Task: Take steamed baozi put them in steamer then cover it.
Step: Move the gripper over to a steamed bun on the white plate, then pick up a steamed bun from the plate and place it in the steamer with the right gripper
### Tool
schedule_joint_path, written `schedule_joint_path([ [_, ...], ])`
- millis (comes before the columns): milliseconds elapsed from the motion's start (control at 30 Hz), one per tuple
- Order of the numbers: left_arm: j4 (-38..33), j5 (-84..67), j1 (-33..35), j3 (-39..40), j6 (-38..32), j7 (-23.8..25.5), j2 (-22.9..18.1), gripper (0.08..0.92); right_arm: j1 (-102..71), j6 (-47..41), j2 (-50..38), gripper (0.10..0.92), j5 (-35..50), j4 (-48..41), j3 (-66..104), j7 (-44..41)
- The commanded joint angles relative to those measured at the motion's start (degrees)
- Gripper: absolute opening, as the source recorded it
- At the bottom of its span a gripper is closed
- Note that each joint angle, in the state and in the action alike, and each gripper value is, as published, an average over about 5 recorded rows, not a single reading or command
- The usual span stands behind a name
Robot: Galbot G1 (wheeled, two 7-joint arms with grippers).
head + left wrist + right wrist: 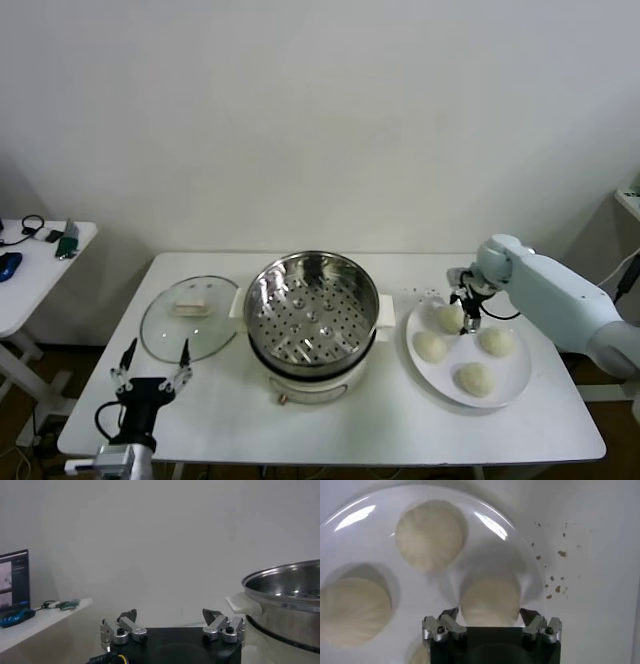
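Step one — right claw (pixel 490 614), fingers apart, straddles the first bun (pixel 489 600) on the plate (pixel 520 380); next, clamp and lift toward the steamer (pixel 311 312) — left claw (pixel 152 356) waits spread at the bench (pixel 400 420) edge.

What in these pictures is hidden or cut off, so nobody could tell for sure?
- Right wrist view: the right gripper body hides the near side of the bun between its open fingers; contact unclear.
- Right wrist view: a fourth bun is cut off by the edge.
- Left wrist view: the steamer is cut off; the lid is out of view.
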Motion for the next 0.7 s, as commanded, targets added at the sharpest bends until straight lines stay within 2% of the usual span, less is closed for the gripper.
schedule_joint_path([
  [33,-0.1,0.0,0.1,-0.1,0.1,-0.1,0.1,0.823,0.1,0.6,0.7,0.796,-0.7,-0.9,0.5,-0.2],
  [300,-0.3,0.0,0.5,-0.2,0.0,-0.2,0.2,0.823,0.3,1.5,0.7,0.732,-1.2,-0.9,0.9,-0.6],
  [500,-0.4,-0.1,1.0,-0.3,-0.1,0.1,0.0,0.823,2.5,3.1,0.1,0.721,-0.6,0.5,-0.4,-1.0],
  [700,-1.7,-0.3,2.6,-0.3,-0.2,1.8,-0.1,0.823,11.7,6.7,-0.9,0.721,3.2,4.5,-8.2,-2.6],
])
